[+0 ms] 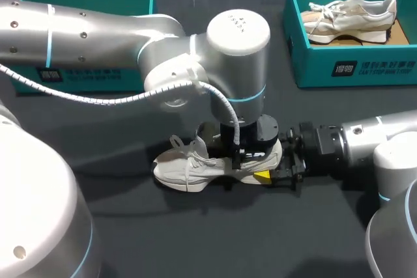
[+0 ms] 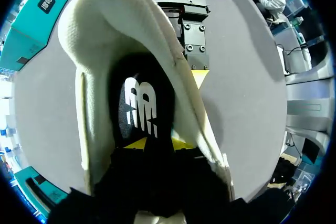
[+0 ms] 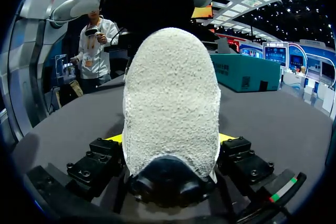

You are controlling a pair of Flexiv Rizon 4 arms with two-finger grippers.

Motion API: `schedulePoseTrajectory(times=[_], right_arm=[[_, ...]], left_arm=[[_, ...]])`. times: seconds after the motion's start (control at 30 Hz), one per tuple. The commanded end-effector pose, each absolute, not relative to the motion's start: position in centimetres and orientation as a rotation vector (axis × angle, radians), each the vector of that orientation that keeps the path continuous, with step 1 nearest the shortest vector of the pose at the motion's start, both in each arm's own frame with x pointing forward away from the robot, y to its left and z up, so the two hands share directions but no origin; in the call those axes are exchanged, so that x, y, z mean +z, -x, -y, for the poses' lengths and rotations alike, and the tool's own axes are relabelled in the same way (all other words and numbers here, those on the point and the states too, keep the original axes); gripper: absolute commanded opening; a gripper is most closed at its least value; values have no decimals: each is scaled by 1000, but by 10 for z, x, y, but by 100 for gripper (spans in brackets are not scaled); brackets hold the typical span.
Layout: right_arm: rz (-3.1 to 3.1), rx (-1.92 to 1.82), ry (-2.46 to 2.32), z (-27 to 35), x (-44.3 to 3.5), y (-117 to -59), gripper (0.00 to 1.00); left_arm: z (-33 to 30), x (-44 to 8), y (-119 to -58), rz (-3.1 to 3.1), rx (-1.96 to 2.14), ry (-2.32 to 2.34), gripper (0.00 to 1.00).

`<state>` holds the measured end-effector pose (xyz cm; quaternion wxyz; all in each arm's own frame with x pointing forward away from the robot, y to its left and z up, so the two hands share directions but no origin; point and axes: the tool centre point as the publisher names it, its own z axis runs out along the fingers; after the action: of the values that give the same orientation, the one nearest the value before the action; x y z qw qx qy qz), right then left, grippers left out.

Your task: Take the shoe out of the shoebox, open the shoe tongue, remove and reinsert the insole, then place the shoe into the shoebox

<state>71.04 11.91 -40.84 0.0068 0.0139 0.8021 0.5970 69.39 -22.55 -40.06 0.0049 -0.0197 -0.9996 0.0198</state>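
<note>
- White cloth on top and thick foam below: the shoe (image 1: 186, 167) looks light. Its top is soft and will squash. Its sole and heel (image 3: 170, 103) look firmer, so I think those are the best spots to hold.
- The shoe stands on its sole on the dark surface (image 1: 215, 239), out of any box.
- The right pincer (image 3: 170, 140) is at the back of the shoe and squeezes the heel from both sides.
- The left pincer (image 2: 159, 144) hangs over the shoe and dips into its opening, right by the black insole (image 2: 140, 106). I cannot tell if it is spread or pinching the insole.
- The insole looks thin and bendy. I think it should be pulled slowly by its back edge so it does not fold.
- Two teal shoeboxes sit behind the shoe, well apart from it. The right box (image 1: 352, 69) holds another shoe (image 1: 352, 16).
- The left arm (image 1: 98, 37) hides the middle of the shoe and part of the left box (image 1: 85, 76), so I cannot see what is in that box.
</note>
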Motion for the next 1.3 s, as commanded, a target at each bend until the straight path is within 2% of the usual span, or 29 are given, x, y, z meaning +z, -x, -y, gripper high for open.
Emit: schedulePoseTrajectory(times=[0.03, 0.2, 0.53, 0.87, 1.3], right_arm=[[-2512, 1864, -44, -120, -406, -710, 0], [-2512, 1864, -44, -120, -406, -710, 0], [-2512, 1864, -44, -120, -406, -710, 0], [-2512, 1864, -44, -120, -406, -710, 0], [-2512, 1864, -44, -120, -406, -710, 0]], left_arm=[[230, -417, -698, 3206, 33, 22, 16], [228, -423, -716, 3255, 16, -55, 0], [215, -414, -737, 3203, 57, -199, 0], [197, -378, -731, 3019, 252, -249, 0], [193, -360, -717, 2933, 358, -188, 0]])
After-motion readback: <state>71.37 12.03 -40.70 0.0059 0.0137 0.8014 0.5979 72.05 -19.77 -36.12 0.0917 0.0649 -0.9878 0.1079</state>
